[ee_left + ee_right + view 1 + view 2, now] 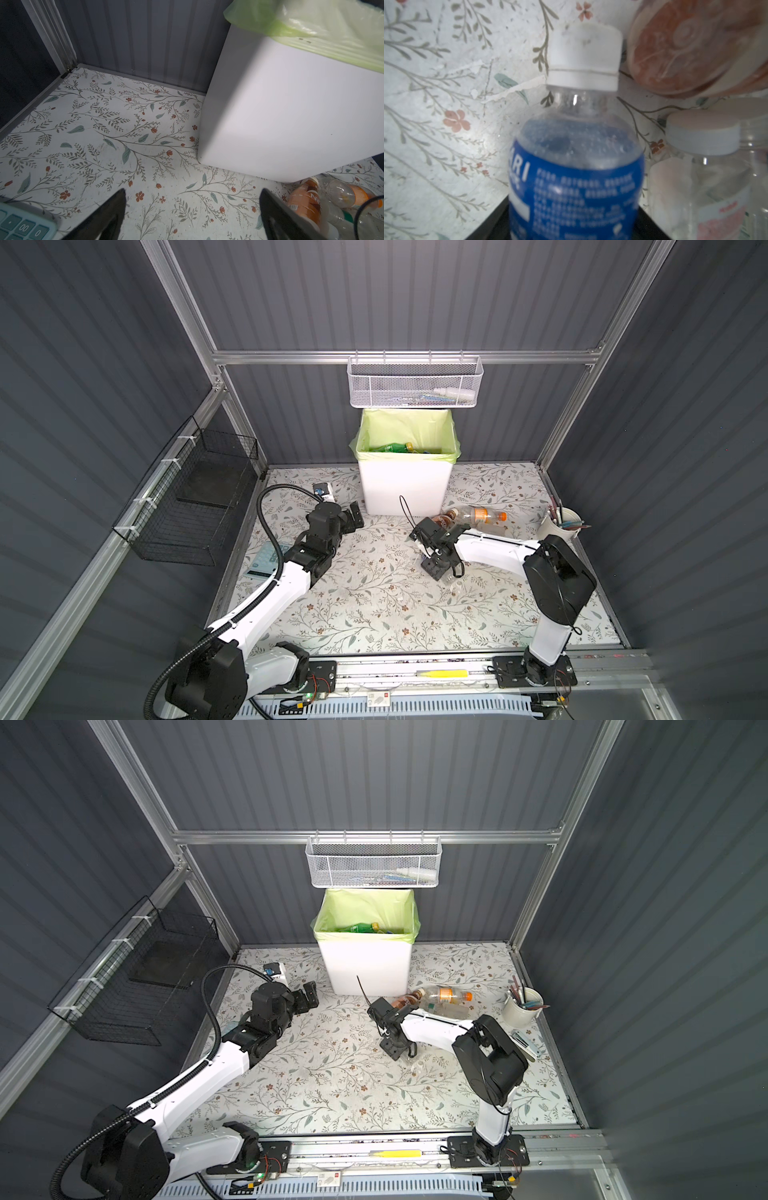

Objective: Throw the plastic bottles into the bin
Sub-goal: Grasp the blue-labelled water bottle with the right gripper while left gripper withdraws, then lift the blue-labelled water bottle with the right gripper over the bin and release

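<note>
Blue-labelled bottle (pixel 575 182) (white cap) clamped in right pincer (pixel 574 214); left pincer (pixel 193 194) spread wide.

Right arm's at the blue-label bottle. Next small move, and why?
Probably squeeze the right gripper firmly onto the blue-label bottle before any lift. Its fingers flank the body below the white cap, but a firm pinch isn't evident. An amber bottle and a clear bottle lie close beside it, so a loose grip could slip and knock them.
</note>
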### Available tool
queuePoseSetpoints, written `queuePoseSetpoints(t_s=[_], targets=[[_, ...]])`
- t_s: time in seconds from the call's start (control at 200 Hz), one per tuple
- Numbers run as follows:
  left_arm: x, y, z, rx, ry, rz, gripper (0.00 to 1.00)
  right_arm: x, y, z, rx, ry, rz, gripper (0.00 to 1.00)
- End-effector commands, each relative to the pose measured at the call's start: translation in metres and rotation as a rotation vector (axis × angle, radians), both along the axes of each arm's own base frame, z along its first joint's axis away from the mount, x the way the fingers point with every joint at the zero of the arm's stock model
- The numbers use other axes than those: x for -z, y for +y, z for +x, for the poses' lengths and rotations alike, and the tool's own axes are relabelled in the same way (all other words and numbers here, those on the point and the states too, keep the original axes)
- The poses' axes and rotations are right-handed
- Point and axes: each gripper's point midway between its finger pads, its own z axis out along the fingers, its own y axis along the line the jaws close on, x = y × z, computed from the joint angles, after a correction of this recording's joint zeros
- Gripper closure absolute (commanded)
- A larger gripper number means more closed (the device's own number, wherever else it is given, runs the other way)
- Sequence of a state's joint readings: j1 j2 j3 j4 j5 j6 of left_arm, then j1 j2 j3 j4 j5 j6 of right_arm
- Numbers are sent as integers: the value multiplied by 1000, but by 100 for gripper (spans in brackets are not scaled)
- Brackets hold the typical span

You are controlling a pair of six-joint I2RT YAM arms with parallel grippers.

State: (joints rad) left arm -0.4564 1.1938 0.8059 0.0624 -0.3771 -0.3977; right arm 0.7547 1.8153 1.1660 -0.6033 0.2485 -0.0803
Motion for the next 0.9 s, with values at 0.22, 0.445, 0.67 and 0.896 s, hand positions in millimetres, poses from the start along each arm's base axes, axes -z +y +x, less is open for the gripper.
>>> queuePoseSetpoints(t_s=[0.22,0.445,0.67,0.896], targets=[[24,17,-8,-59,48,34,0,-72,27,10,-7,-136,216,47],[47,17,-7,-62,103,59,0,-246,38,24,-85,-541,465,46],[70,4,-2,-18,160,30,0,-477,5,-3,-167,-1179,734,41],[85,-13,3,35,202,-21,0,-555,-10,16,-147,-1311,930,37]])
